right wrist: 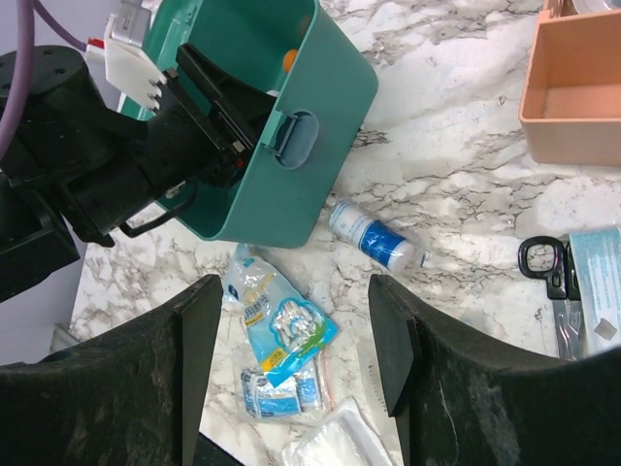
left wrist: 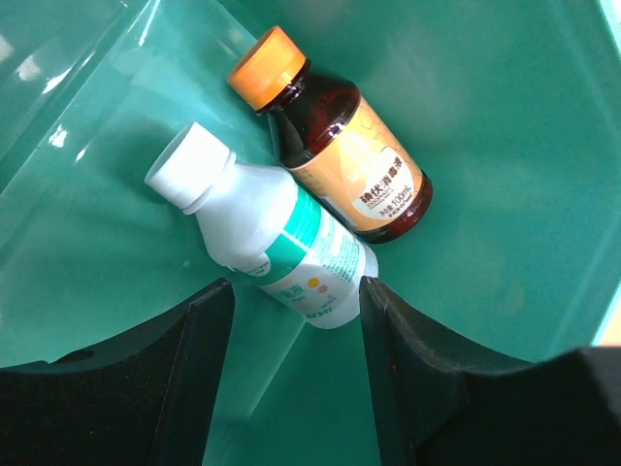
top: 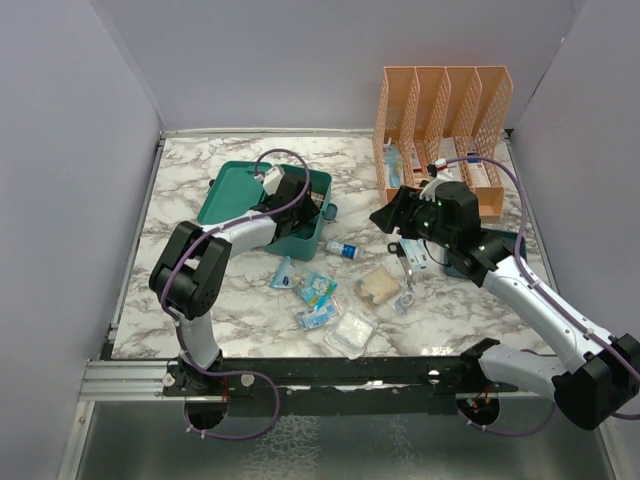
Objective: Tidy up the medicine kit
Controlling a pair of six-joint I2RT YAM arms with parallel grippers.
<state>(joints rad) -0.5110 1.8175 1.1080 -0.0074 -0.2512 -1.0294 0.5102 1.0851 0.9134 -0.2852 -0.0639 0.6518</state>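
Glossy grey-veined marble tabletop [top: 180, 300], with pale matte walls [top: 60, 150] around it. The teal-green, round-cornered plastic medicine kit [top: 232, 195] lies open at back left. My left gripper [left wrist: 296, 291] hangs inside it, jaws parted over a smooth white plastic bottle [left wrist: 262, 228], seemingly not gripping it. My right gripper [right wrist: 296, 291] gapes wide, empty.

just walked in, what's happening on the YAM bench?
Mid-sort. The left gripper is down inside the open teal medicine kit, jaws apart on either side of a white bottle that lies beside a brown orange-capped bottle. Whether it touches the white one is unclear. The right gripper hangs open and empty over loose items on the marble table: a small blue-labelled bottle, blue sachets and scissors.
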